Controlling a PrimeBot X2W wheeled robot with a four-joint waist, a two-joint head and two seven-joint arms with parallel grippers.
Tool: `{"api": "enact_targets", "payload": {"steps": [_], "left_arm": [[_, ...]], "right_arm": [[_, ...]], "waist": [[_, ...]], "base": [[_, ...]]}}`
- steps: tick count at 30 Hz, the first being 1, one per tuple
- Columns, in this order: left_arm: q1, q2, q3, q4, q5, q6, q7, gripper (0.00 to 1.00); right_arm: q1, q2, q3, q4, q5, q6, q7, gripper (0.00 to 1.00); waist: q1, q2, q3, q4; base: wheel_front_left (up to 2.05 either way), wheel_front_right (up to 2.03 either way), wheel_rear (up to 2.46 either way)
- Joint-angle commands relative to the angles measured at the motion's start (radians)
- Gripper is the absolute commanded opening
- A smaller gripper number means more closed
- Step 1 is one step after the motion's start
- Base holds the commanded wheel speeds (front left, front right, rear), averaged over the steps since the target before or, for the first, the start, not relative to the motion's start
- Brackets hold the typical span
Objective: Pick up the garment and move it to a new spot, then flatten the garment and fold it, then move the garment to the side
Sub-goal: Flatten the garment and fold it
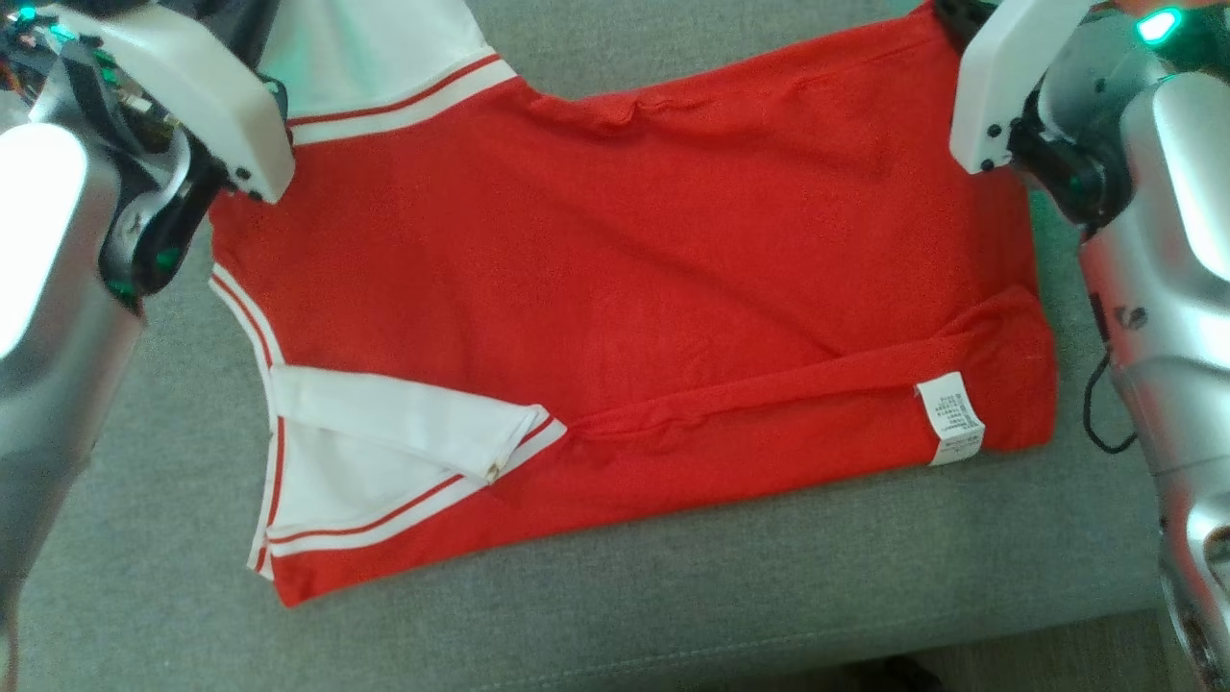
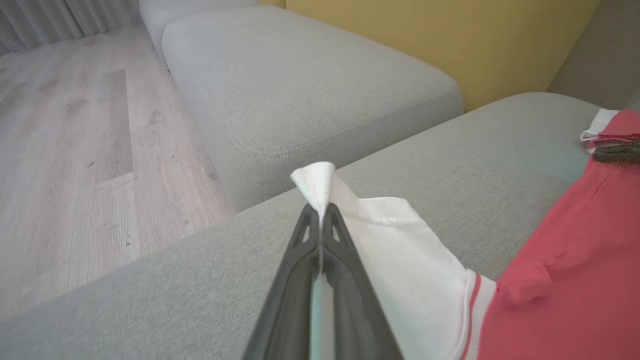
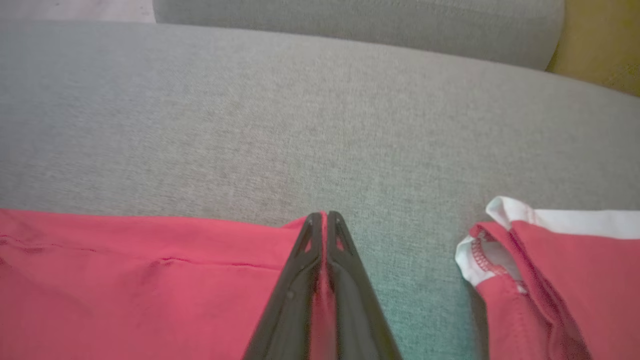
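Observation:
The garment [image 1: 615,288] is a red shirt with white, red-striped sleeves, spread on a grey sofa seat with its near edge folded over and a white care label showing. In the left wrist view my left gripper [image 2: 320,212] is shut on the tip of a white sleeve [image 2: 400,260], a tuft of cloth poking out past the fingertips. In the right wrist view my right gripper [image 3: 323,217] is shut on the far red edge of the garment [image 3: 150,280], cloth pinched between the fingers. In the head view both wrists cover the garment's far corners.
The grey sofa seat [image 1: 673,596] has bare room around the garment; its front edge runs along the bottom of the head view. A second grey cushion [image 2: 300,85], a yellow wall and a wooden floor [image 2: 65,150] lie beyond in the left wrist view.

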Motion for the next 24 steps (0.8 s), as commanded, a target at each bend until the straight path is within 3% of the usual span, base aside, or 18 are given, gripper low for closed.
{"api": "enact_targets", "payload": {"steps": [1, 8, 17, 24], "left_arm": [[0.009, 0.061, 0.052, -0.063, -0.013, 0.006, -0.019, 0.0], [0.145, 0.098, 0.071, -0.192, -0.041, 0.043, -0.063, 0.0], [0.45, 0.153, 0.084, -0.404, -0.089, 0.149, -0.123, 0.0], [0.637, 0.15, 0.073, -0.48, -0.119, 0.216, -0.173, 0.0]], "right_arm": [[0.022, -0.009, 0.022, -0.055, 0.017, 0.004, -0.023, 0.0], [0.111, -0.039, 0.032, -0.099, 0.045, 0.004, -0.083, 0.0], [0.315, -0.074, 0.017, -0.198, 0.082, 0.004, -0.111, 0.0], [0.459, -0.092, -0.032, -0.256, 0.077, 0.004, -0.095, 0.0]], "waist": [[0.0, 0.0, -0.03, 0.0], [0.0, 0.0, -0.108, 0.009], [0.0, 0.0, -0.237, 0.038], [0.0, 0.0, -0.294, 0.058]], "base": [[0.0, 0.0, 0.0], [0.0, 0.0, 0.0], [0.0, 0.0, 0.0], [0.0, 0.0, 0.0]]}}
